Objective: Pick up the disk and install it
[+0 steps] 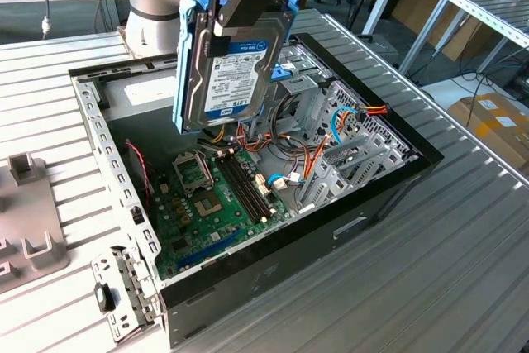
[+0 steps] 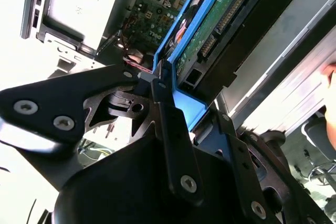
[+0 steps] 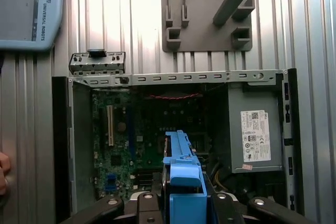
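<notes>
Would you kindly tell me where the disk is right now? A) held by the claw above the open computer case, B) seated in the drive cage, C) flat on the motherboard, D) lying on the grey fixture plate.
A: in the exterior view the claw grips the disk, which hangs upright above the open computer case.

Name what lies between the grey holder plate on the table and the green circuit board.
In the first wrist view, the computer case's slotted metal rim runs between the grey holder plate and the circuit board.
</notes>
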Tool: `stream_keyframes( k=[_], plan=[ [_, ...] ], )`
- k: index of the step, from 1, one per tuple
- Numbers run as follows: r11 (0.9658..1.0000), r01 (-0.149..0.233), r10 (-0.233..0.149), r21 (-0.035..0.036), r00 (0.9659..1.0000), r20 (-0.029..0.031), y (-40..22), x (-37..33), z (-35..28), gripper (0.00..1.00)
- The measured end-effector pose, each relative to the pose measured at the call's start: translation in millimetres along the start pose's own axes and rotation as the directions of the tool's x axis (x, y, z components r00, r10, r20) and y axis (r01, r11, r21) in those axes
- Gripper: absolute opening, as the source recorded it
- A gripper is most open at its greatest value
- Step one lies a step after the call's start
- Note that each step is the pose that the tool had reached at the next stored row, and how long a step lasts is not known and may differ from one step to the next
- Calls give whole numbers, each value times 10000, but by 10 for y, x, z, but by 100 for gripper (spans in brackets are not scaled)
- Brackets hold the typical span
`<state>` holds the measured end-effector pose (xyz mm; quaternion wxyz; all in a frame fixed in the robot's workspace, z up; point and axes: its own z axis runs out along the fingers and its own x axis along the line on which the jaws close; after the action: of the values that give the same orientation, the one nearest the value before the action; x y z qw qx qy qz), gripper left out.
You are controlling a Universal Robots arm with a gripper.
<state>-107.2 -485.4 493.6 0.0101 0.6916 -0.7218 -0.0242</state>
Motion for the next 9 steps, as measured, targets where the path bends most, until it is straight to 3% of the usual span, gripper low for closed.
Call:
stream_keyframes(
  k=[9],
  plan=[
    [10000,0,0,0,10000,0,-30,64,-2,37]
  ],
)
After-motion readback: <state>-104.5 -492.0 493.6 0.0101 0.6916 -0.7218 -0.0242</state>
